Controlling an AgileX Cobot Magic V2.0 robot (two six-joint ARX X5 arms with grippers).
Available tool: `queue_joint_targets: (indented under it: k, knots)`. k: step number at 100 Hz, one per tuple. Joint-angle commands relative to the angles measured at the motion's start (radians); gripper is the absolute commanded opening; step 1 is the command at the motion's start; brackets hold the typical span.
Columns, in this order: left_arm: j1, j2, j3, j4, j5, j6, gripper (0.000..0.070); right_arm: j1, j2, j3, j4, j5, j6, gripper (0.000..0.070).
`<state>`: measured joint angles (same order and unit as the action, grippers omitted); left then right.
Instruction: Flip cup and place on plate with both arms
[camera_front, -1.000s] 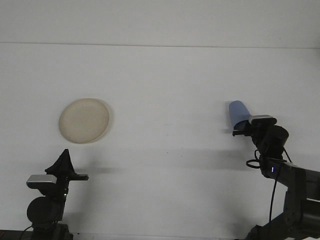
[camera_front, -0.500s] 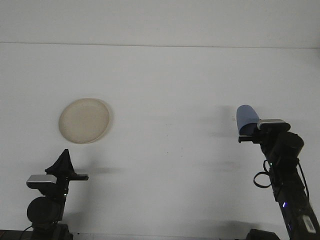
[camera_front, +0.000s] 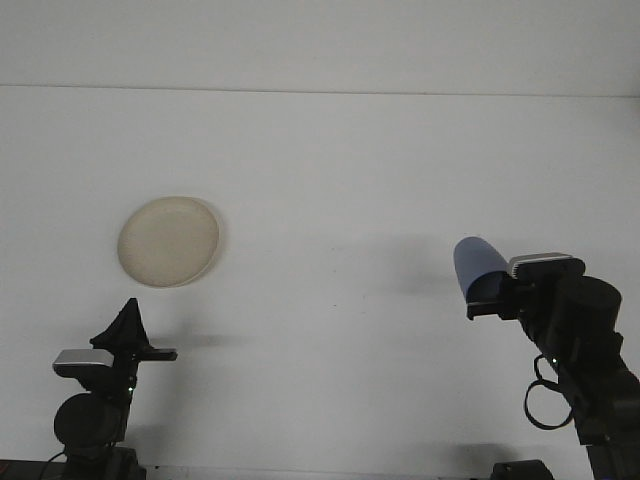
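Front view: right gripper (camera_front: 484, 296), clamped on the blue cup (camera_front: 474, 264), has dropped lower, leftward.

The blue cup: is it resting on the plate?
No. The blue cup is held in the right hand, far from the plate.

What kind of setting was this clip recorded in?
Most likely a lab or test bench, not a home: a bare white table, two robot arms, and only a beige plate and a blue cup, held in the right gripper.
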<state>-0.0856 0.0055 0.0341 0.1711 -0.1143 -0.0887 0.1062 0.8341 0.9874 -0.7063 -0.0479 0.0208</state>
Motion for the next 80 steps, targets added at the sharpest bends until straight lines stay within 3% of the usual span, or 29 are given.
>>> queue_joint_targets:
  k: [1,37,80]
  knots:
    - [0.000,-0.002,-0.019,0.010,-0.005,0.000,0.0011,0.031,0.028,0.071,-0.060,0.003,0.064,0.0004]
    - [0.000,-0.002,-0.019,0.010,-0.005,0.000,0.0011,0.263,0.347,0.368,-0.427,-0.009,0.108,0.0004]
    - [0.000,-0.002,-0.019,0.010,-0.005,0.000,0.0011,0.518,0.740,0.519,-0.490,-0.036,0.082,0.0005]
